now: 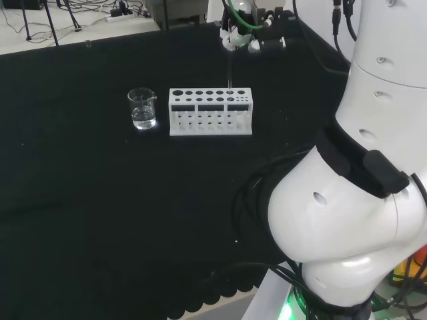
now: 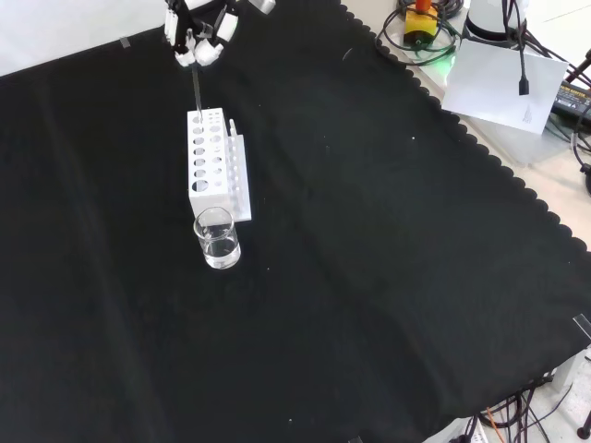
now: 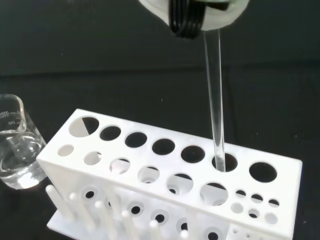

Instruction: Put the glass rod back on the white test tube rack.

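Bench [image 2: 369, 277]: covered in black cloth. White rack [image 1: 210, 112] stood beside a beaker [image 1: 143, 109] of clear liquid. Glass rod [image 3: 215, 100] held upright by the hand [image 2: 199, 37], tip entered in a rack hole.

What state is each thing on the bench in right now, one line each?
Glass rod: upright, lower end in a back-row hole of the rack.
White test tube rack: standing on the cloth, other holes empty.
Beaker: upright beside the rack, some clear liquid inside.
Robot hand: above the rack, holding the rod's top.
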Robot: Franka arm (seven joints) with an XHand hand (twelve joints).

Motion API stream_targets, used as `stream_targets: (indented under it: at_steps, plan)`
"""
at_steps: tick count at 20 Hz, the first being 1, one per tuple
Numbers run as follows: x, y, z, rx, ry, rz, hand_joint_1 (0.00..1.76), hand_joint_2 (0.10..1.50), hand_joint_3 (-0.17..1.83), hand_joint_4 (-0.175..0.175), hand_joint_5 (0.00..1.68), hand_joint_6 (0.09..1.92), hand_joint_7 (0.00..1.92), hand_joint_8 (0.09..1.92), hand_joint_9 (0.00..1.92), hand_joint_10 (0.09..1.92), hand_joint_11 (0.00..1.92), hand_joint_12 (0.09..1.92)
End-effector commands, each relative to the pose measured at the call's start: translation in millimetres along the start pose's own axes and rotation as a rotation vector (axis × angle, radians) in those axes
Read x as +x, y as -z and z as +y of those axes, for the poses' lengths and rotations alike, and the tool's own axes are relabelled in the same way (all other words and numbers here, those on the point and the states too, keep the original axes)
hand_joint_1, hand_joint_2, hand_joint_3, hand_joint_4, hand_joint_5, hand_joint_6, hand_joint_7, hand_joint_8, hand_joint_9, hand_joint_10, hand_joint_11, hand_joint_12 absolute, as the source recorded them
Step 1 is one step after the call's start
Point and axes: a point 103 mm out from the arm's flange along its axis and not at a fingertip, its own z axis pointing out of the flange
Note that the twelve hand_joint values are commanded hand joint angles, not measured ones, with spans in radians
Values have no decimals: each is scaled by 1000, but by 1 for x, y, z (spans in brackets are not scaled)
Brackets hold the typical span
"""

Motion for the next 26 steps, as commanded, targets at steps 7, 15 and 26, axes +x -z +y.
stream_targets:
  at_steps: [7, 15, 26]
  plan:
    - [5, -28, 13, 19, 25, -4, 1300, 833, 471, -175, 1136, 540, 1109, 1193, 1767, 756, 1716, 771]
    - [-3, -51, 18, 38, 31, -20, 1300, 833, 472, -175, 1135, 541, 1110, 1193, 1768, 756, 1716, 771]
    - [-20, -62, 17, 57, 3, 15, 1302, 809, 497, -175, 1118, 595, 1157, 1106, 1786, 740, 1732, 757]
